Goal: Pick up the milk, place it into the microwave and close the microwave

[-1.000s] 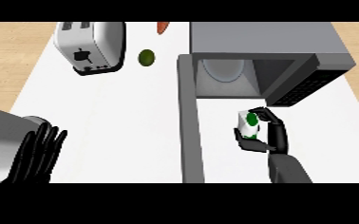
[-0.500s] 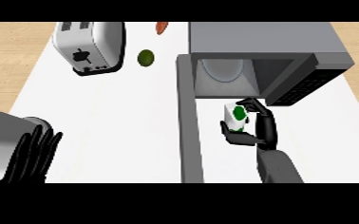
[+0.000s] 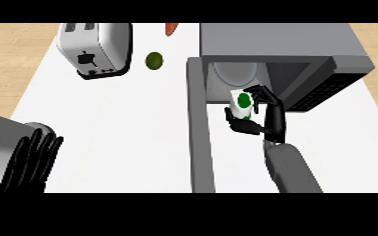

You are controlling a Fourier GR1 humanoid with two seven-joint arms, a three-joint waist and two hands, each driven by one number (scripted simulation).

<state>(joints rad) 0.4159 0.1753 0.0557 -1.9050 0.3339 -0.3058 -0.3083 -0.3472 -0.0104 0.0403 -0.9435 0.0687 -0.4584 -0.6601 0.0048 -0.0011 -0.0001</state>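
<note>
my right hand [image 3: 260, 119] is curled round the milk carton [image 3: 242, 103], holding it just at the mouth of the open microwave [image 3: 295, 45], near the turntable plate [image 3: 235, 73]. to do this well i should keep the carton upright, carry it straight in clear of the open door [image 3: 199, 130], and set it on the plate. my left hand [image 3: 29, 161] rests open at the tabletop's [image 3: 111, 125] lower left.

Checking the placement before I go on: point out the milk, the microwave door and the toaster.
milk [image 3: 242, 103]: head view, on the carton's white face beside the green dot.
microwave door [image 3: 198, 130]: head view, on the open grey door's edge.
toaster [image 3: 97, 46]: head view, on its silver top.
</note>
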